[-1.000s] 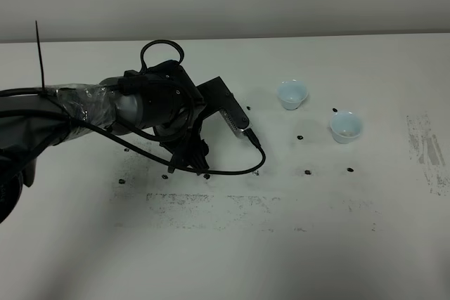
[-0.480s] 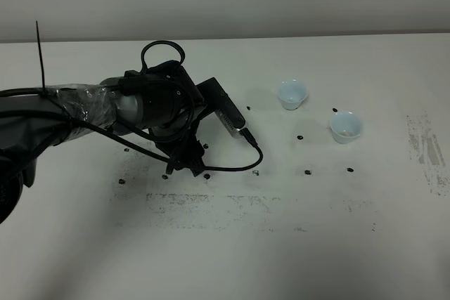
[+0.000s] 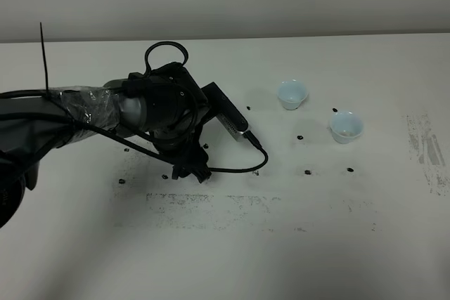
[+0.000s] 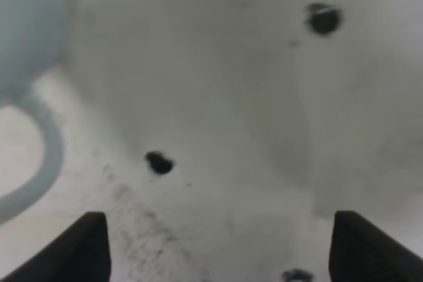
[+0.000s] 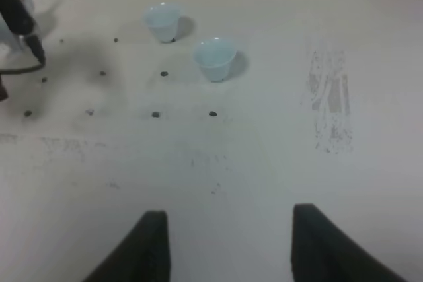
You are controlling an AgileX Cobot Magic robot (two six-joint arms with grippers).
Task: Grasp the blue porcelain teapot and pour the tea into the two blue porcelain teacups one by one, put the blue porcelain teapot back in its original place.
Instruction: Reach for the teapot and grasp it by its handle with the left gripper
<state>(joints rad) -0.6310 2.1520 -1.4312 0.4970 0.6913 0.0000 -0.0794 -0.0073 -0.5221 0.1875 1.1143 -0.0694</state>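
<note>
While left claw (image 4: pixel 218 247) gapes wide near blue teapot (image 4: pixel 25 28) | right claw (image 5: pixel 231 242) half open, empty

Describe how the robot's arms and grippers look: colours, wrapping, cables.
The left arm is black and grey, its forearm wrapped in glossy clear tape. Black cables run along it, one looping above the wrist, and a thin black tie sticks up. The left gripper and right gripper both have plain black fingers. The right arm itself is out of view.
</note>
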